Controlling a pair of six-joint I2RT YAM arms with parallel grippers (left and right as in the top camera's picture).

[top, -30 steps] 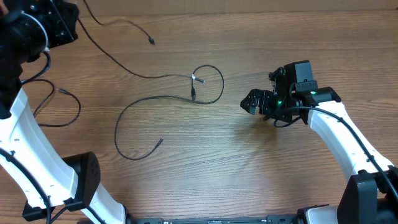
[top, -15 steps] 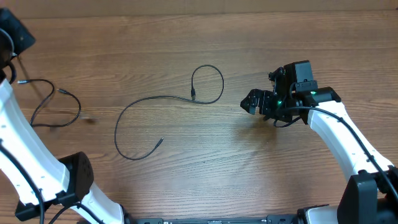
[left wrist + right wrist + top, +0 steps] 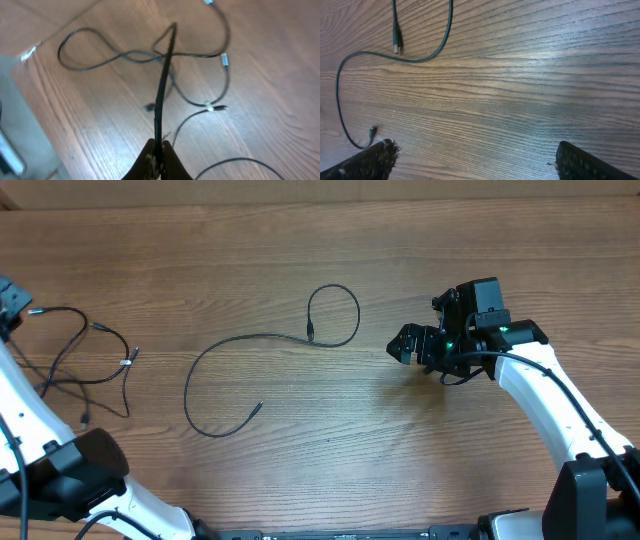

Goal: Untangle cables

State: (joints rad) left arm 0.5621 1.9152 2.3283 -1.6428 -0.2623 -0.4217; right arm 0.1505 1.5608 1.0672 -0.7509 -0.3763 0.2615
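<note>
My left fingers (image 3: 145, 164) pinch one black strand above the table (image 3: 400, 470), with the tangled cables (image 3: 90, 365) sprawled beneath at nine o'clock. My right fingers (image 3: 370, 162) hang spread wide at three o'clock. A single loose cable (image 3: 250, 343) loops between, apart from both.

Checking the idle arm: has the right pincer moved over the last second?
No. In the overhead view the right pincer sits exactly where it was, just as far to the right of the looped cable, which has not shifted either.
</note>
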